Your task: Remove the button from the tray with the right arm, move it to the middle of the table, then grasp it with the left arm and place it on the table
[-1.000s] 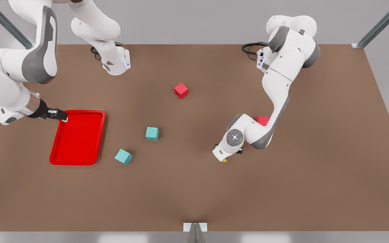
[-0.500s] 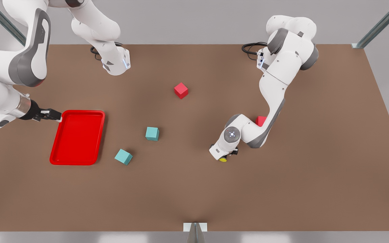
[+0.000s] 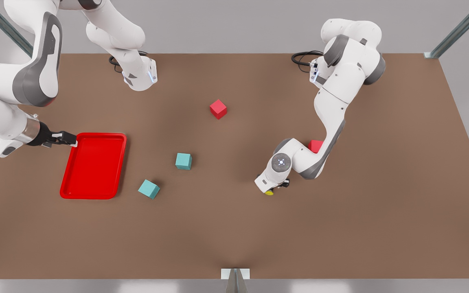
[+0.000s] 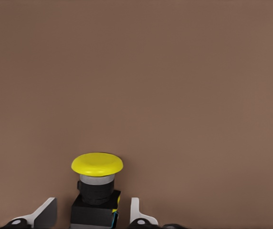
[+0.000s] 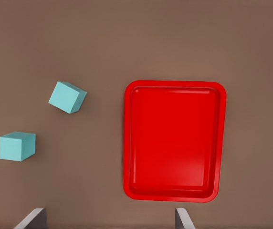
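Observation:
The button (image 3: 269,192), a yellow cap on a black body, lies on its side on the table (image 3: 218,228) right of centre in the front view. My left gripper (image 3: 273,188) is low over it. In the left wrist view the button (image 4: 97,163) sits between the open fingers (image 4: 46,212), with a small gap on each side. The red tray (image 3: 94,135) lies on the front view's left with nothing in it. My right gripper (image 3: 71,140) hangs open at the tray's far left corner. From the right wrist view the tray (image 5: 174,84) lies below the open right gripper (image 5: 107,214).
Two teal cubes (image 3: 183,161) (image 3: 149,189) lie between the tray and the table's middle; they are the teal cubes (image 5: 68,97) (image 5: 17,146) in the right wrist view. One red cube (image 3: 218,109) sits farther back. Another red cube (image 3: 316,145) is partly hidden behind the left arm.
The right arm drew back from the tray toward the front view's left, then eased slightly back. The left gripper shifted a little over the button, showing more of the yellow cap.

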Motion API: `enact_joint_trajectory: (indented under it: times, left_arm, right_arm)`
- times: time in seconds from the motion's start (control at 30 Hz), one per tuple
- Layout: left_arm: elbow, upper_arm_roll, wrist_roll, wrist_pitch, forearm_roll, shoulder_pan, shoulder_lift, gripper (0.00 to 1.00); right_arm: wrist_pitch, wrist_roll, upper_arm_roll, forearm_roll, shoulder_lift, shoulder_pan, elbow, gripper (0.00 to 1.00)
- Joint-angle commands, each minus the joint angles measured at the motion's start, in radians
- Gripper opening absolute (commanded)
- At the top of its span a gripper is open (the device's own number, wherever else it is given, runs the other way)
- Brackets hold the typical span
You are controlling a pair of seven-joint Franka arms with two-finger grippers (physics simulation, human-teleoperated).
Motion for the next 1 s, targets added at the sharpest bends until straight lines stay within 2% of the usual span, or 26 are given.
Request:
enact_joint_trajectory:
  times: [0.0, 0.03, 0.07, 0.2, 0.33, 0.37, 0.63, 0.83, 0.87, 0.93, 0.97]
  left_arm:
    - [0.0, 0.0, 0.0, -0.002, 0.002, 0.001, -0.001, 0.73]
    - [0.0, 0.0, -0.002, -0.002, 0.002, 0.001, -0.001, 0.66]
    - [0.0, 0.0, -0.005, -0.004, 0.0, 0.001, -0.001, 0.53]
    - [0.011, 0.0, -0.007, -0.038, -0.001, 0.014, -0.008, 0.39]
    - [0.086, -0.017, -0.017, -0.206, -0.015, 0.018, -0.036, 0.39]
    - [0.097, -0.016, -0.083, -0.203, -0.038, 0.021, -0.048, 0.42]
    - [0.249, -0.026, -0.872, -0.16, -0.057, -0.013, -0.044, 0.42]
    - [0.249, -0.019, -1.448, -0.202, 0.385, -0.047, -0.041, 0.41]
    - [0.25, 0.018, -1.499, -0.251, 0.425, -0.088, -0.042, 0.41]
    - [0.264, 0.27, -1.556, -0.294, 0.414, -0.292, -0.033, 0.41]
    - [0.264, 0.277, -1.556, -0.323, 0.417, -0.297, -0.033, 0.41]
  right_arm:
    - [-0.001, -0.038, 0.0, 0.0, 0.001, 0.0, 0.0, 1.0]
    - [0.001, -0.037, 0.002, 0.0, 0.001, 0.0, 0.0, 1.0]
    - [0.002, -0.038, 0.002, 0.0, 0.001, 0.0, 0.0, 1.0]
    - [0.001, -0.039, 0.0, 0.0, 0.001, 0.0, 0.0, 1.0]
    - [-0.001, -0.037, 0.0, -0.001, 0.001, 0.0, 0.0, 1.0]
    - [0.001, -0.037, 0.002, -0.001, 0.002, 0.0, 0.0, 1.0]
    - [-0.002, -0.037, 0.002, -0.001, 0.002, 0.0, 0.0, 1.0]
    - [-0.001, -0.039, 0.002, -0.003, 0.002, 0.0, 0.0, 1.0]
    - [-0.001, -0.038, 0.002, -0.001, 0.002, 0.002, 0.0, 1.0]
    - [0.001, -0.038, 0.002, -0.003, 0.002, 0.002, 0.0, 1.0]
    - [-0.001, -0.037, 0.002, -0.003, 0.002, 0.002, 0.0, 1.0]
